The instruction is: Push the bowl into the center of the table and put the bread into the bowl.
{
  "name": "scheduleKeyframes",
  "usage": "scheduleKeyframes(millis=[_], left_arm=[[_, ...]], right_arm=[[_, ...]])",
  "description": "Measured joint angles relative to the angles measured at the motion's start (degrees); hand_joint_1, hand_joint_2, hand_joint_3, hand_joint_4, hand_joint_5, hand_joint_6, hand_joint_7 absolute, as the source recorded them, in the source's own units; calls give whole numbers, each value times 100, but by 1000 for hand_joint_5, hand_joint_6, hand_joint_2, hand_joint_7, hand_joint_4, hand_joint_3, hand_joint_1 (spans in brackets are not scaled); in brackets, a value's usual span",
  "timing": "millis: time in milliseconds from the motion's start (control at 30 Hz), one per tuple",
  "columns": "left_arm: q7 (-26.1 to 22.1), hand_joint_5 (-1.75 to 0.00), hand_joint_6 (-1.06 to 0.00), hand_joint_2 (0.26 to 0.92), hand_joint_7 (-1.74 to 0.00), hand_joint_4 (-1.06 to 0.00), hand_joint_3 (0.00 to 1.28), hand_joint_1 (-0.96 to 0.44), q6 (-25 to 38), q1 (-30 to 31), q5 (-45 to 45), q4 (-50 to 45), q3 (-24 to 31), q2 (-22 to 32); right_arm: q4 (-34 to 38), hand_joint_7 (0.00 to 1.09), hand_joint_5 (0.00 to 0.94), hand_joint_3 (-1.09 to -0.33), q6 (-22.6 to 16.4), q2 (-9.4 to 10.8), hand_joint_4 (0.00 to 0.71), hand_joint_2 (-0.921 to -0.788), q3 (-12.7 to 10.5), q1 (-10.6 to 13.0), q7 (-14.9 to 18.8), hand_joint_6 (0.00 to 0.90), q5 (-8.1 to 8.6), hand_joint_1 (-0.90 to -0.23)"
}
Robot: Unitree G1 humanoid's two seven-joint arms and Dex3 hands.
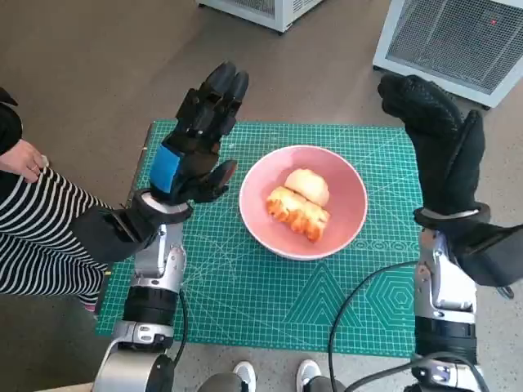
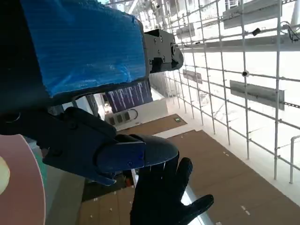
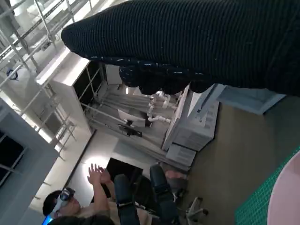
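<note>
The pink bowl (image 1: 302, 200) sits near the middle of the green cutting mat (image 1: 245, 286), with the bread (image 1: 300, 204) inside it: a pale round piece and a golden-brown piece. My left hand (image 1: 200, 139) is raised above the mat to the left of the bowl, fingers stretched out, holding nothing. My right hand (image 1: 437, 139) is raised to the right of the bowl, fingers up, also holding nothing. A sliver of the bowl's rim (image 2: 18, 187) shows in the left wrist view, along with my gloved right hand (image 2: 164, 197). The bowl's edge (image 3: 288, 197) shows in the right wrist view.
A person in striped clothing (image 1: 33, 229) sits close at the table's left edge. White appliances (image 1: 458, 41) stand on the floor beyond the table. A seated person with raised hands (image 3: 98, 197) appears in the right wrist view.
</note>
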Motion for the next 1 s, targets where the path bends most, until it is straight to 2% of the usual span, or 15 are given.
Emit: scheduleKeyframes(millis=[300, 633, 1000], left_arm=[[59, -17, 1, 921, -411, -79, 445, -691, 44, 0, 12, -38, -20, 0], [86, -16, 1, 921, -339, -80, 436, -697, 90, 16, 64, -192, -55, 0], [181, -15, 1, 921, -352, -80, 441, -691, 142, 116, 208, -530, -146, 1]], right_arm=[[-50, 485, 2, -692, 0, 0, 155, -921, 0, 4, -49, 51, -16, -676], [-126, 487, 1, -691, -1, 4, 155, -921, 6, 30, -119, 50, -26, -676], [-311, 489, 1, -692, 7, 40, 154, -921, 46, 173, -193, 49, -160, -673]])
